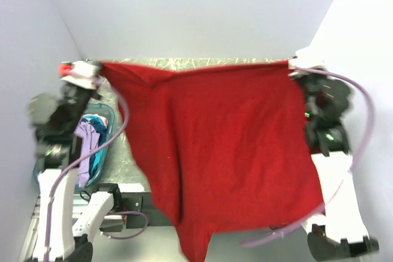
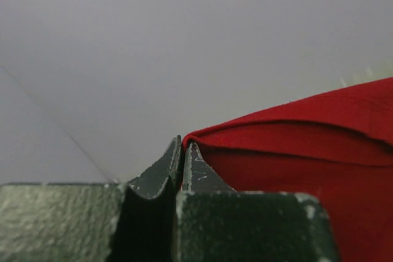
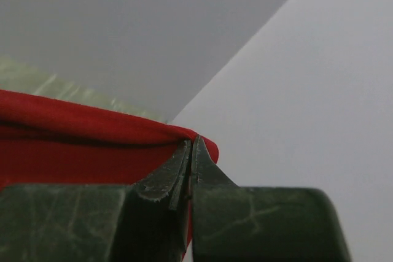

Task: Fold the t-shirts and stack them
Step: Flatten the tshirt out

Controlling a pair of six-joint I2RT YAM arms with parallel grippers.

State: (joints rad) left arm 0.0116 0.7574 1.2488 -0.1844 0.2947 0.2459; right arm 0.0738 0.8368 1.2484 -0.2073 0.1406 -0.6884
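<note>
Just one big red cotton t-shirt point(image 1: 233, 145) here, spread across mid-frame between my two grippers. My left gripper point(image 1: 97, 70) is pinched tight on its upper-left corner and my right gripper point(image 1: 293, 65) on the upper-right. One teal plastic basket point(image 1: 109, 128) of purple and blue clothes sits lower left. The shirt blocks most of the marbled table point(image 1: 184, 62).

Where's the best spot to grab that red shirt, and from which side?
Grip the red shirt by the two ends of its top edge, coming at each from its outer side. The left end effector and right end effector pinch there now, and the cloth hangs spread flat between them, which suits folding.
</note>
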